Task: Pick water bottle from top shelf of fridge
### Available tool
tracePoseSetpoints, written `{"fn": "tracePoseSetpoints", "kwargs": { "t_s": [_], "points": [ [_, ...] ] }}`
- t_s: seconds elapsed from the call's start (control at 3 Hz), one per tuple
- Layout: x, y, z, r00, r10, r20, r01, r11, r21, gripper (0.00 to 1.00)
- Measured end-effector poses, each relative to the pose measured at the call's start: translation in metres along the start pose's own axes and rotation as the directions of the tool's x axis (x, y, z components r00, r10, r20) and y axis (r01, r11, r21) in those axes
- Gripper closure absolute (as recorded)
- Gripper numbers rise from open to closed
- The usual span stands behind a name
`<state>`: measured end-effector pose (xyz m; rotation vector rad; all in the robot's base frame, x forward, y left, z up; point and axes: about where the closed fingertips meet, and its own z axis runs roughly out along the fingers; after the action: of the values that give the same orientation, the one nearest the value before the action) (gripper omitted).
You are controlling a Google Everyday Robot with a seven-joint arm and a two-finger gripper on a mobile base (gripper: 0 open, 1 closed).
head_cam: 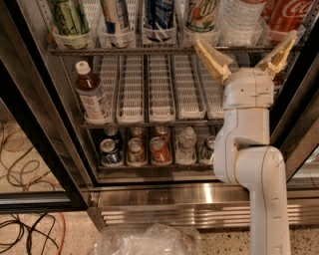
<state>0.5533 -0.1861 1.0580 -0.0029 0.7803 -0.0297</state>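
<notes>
Some way forward, at 6 o'clock, saw a crumpled plastic bag point(147, 241); at 7 o'clock, cables point(25, 231) on the floor. Traced the white arm point(249, 164) up from 5 o'clock to the gripper point(245, 42) at 1 o'clock, fingers point(212, 59) spread wide, holding nothing. Found the water bottle point(242, 20) behind, framed between those fingers, standing on the top shelf point(149, 51) of the fridge point(164, 199), beside a red cola can point(289, 15); could not tell about contact.
</notes>
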Motion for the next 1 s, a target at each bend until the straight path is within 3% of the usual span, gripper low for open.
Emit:
{"fn": "tracePoseSetpoints", "kwargs": {
  "t_s": [0.33,1.0],
  "points": [
    [-0.0048,-0.0153,0.0129,0.998,-0.044,0.041,0.04,0.9963,0.076,0.0],
    [-0.0048,-0.0153,0.0129,0.998,-0.044,0.041,0.04,0.9963,0.076,0.05]
  ]
}}
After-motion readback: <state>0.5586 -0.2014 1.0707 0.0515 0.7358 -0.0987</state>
